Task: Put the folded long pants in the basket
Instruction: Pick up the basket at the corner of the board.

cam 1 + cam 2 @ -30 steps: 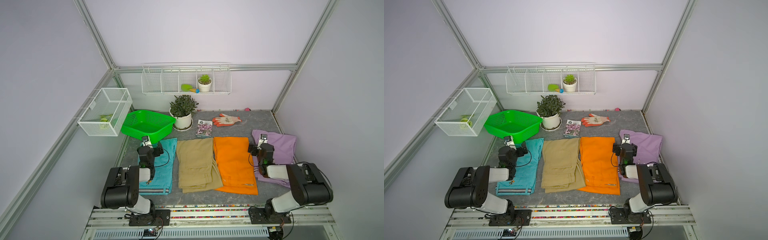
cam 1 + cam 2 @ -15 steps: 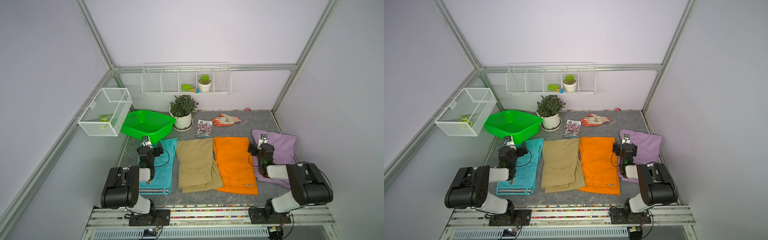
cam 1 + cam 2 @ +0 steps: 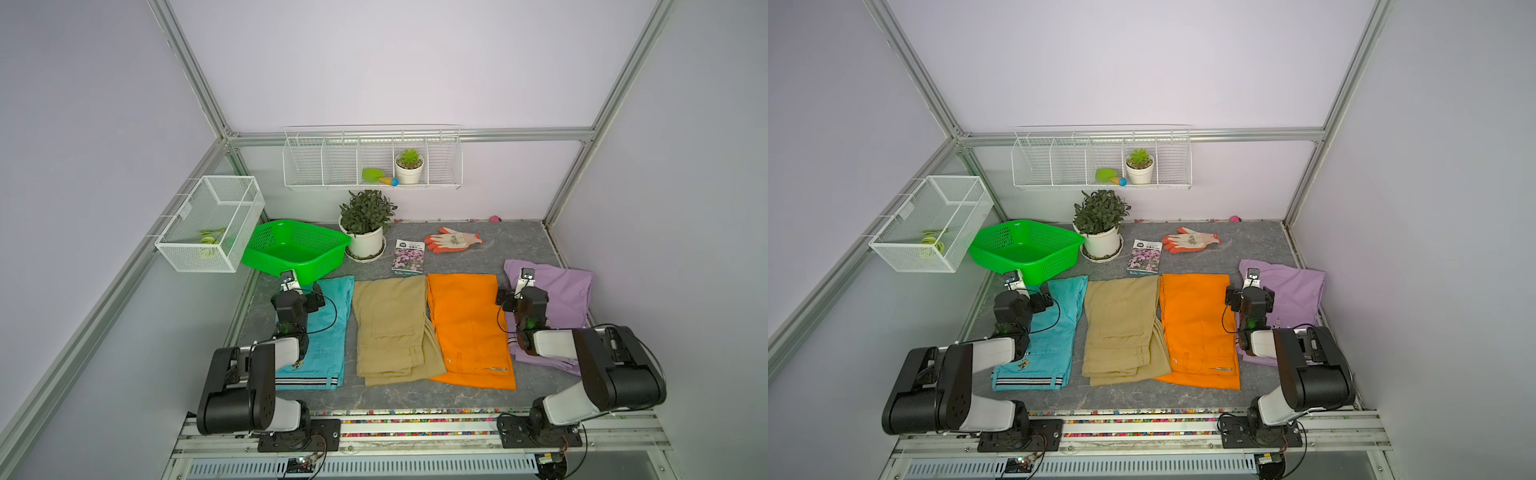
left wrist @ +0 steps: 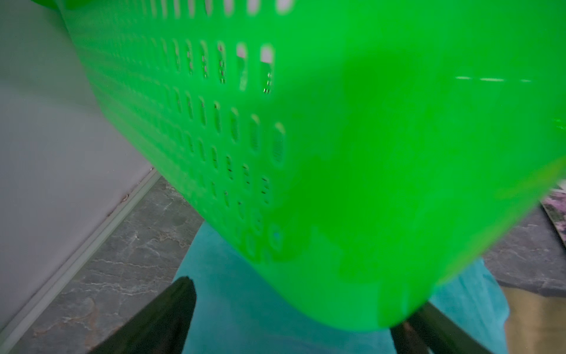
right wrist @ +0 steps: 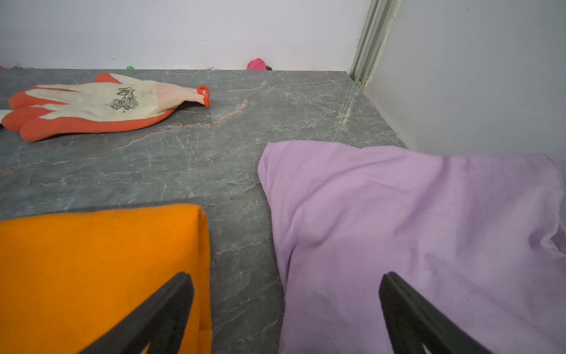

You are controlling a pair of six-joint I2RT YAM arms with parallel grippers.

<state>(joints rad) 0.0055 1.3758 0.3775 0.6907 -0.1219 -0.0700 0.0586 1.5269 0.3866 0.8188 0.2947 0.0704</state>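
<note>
**Step in hand (judged):** first pick, not yet begun. Basket (image 3: 291, 249) empty, with all four folded long pants laid flat in a row outside it.

**Locations, taken from the basket:**
- Teal pair (image 3: 328, 332): just beside the basket, far end meeting its near wall.
- Khaki pair (image 3: 390, 328): next along, away from the basket.
- Orange pair (image 3: 465, 328): beyond the khaki.
- Lilac pair (image 3: 565, 295): farthest from the basket, well apart.

**Left gripper (image 3: 289, 279):** jaws apart and empty. Set low over the far end of the teal pair, close against the basket's near wall. Perforated green wall across most of the left wrist view.

**Right gripper (image 3: 527, 276):** jaws apart and empty. Poised over the bare strip between the orange and lilac pairs, well apart from the basket.

**Next move (judged):**
1. Start with the teal pair, nearest the basket, using the left gripper.
2. Draw back from the basket wall to gain room.
3. Lower onto a folded edge and close through every layer.
4. Lift clear of the rim, carry over, and release inside.

Expect sag in the cloth, so grip where the fold holds together. Leave the glove (image 3: 453, 241), beyond the far end of the orange pair, untouched.
</note>
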